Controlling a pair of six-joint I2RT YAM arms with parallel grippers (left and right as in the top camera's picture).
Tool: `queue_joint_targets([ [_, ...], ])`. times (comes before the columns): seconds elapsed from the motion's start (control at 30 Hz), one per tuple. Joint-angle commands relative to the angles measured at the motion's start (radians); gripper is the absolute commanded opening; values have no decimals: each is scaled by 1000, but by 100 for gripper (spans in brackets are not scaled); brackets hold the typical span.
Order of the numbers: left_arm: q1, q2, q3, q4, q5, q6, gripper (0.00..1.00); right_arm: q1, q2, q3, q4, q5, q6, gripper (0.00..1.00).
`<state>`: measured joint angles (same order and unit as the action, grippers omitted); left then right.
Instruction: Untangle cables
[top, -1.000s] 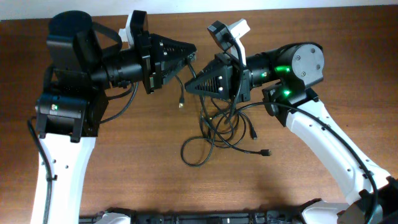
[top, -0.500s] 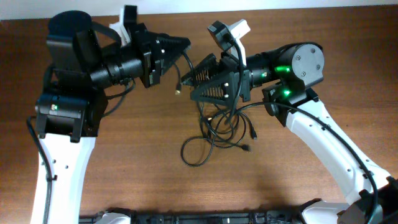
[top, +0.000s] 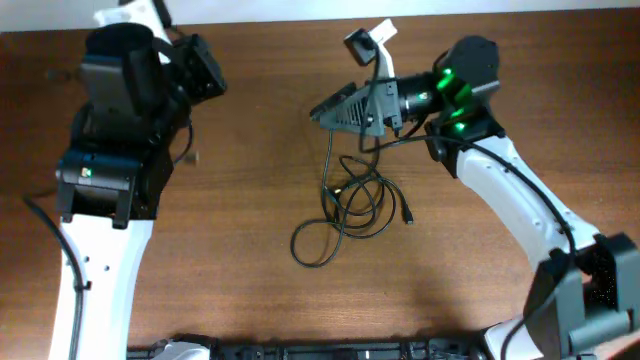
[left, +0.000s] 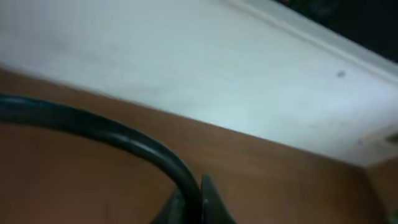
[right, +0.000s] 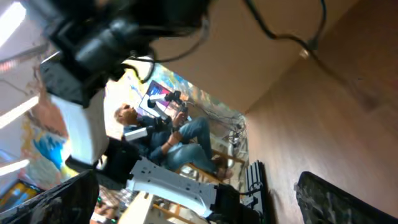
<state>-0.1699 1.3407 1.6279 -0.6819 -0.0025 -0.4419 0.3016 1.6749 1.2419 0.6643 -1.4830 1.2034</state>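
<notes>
A loose bundle of black cables (top: 350, 205) lies in loops mid-table, and one strand (top: 330, 150) runs from it up toward the right gripper. My right gripper (top: 322, 108) hovers above the far end of the bundle, pointing left and open. In the right wrist view its fingers (right: 339, 199) stand wide apart with nothing between them. My left gripper (top: 205, 72) is drawn back at the far left, shut on one separate cable (left: 124, 140), pinched at the fingertips (left: 208, 199). That cable's plug end (top: 192, 155) hangs beside the left arm and also shows in the right wrist view (right: 309, 45).
The wooden table (top: 250, 280) ends at a white wall along its far edge (left: 186, 68). The left arm's body (top: 110, 150) fills the left side, and the right arm (top: 500, 190) crosses the right side. A dark rail (top: 330, 350) lines the front edge.
The left arm swung back to the far left, carrying one cable away from the bundle. The right gripper opened, let go and drew back a little; the bundle settled on the table.
</notes>
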Motion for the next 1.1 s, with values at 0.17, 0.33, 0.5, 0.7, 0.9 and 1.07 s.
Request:
queue_joint_targets([
  [0.17, 3, 29, 44, 32, 182, 239, 0, 0, 41, 11, -105, 78, -80, 98],
  [0.33, 56, 98, 223, -96, 521, 254, 0, 0, 41, 11, -131, 166, -105, 98],
  [0.5, 63, 98, 294, -146, 438, 254, 0, -53, 39, 11, -169, 525, -255, 98],
  [0.7, 63, 119, 293, -240, 267, 257, 0, -87, 35, 53, -892, 1044, -750, 98],
  [0.9, 76, 239, 350, -137, 263, 257, 0, -87, 26, 94, -1273, 1258, -807, 98],
  [1.07, 165, 430, 404, 261, 35, 332, 0, -85, 26, 93, -1519, 1252, -807, 98],
])
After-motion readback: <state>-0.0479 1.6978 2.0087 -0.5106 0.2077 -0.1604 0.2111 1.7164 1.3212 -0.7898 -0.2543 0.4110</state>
